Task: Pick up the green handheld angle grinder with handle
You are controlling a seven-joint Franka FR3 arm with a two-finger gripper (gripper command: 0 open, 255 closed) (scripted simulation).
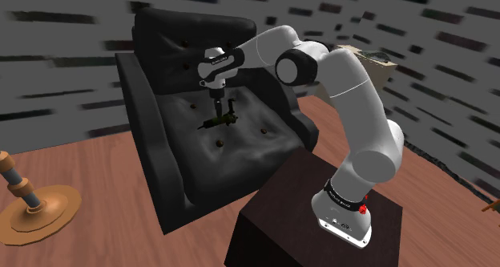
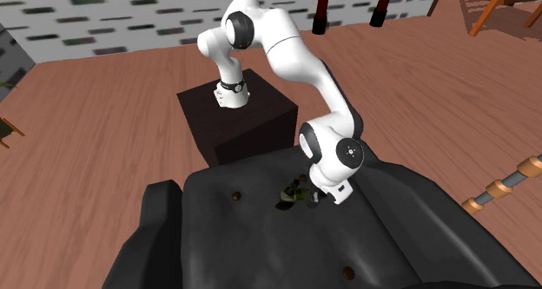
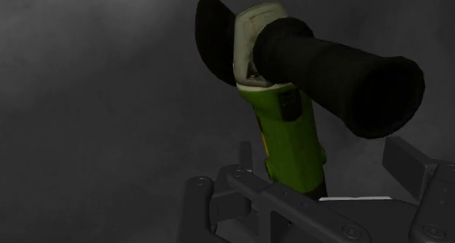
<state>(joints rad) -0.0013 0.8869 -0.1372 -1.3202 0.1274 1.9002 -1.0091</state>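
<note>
Gripper (image 3: 325, 154): black fingers apart, straddling the grinder's (image 3: 290, 143) green plastic body. One pad stands clear of it, so no clamp. Past the body: pale grey gear head, curved black guard, and a round black side handle flaring at its end. Behind it, the seat (image 3: 87, 95), dark and matte. Shoulder view: gripper at 12 o'clock of the grinder, which lies mid-seat on a black, button-tufted armchair (image 1: 152, 73). Dark boxy stand (image 1: 272, 217) at 5 o'clock of the chair, on a wood floor (image 1: 96, 241).
</note>
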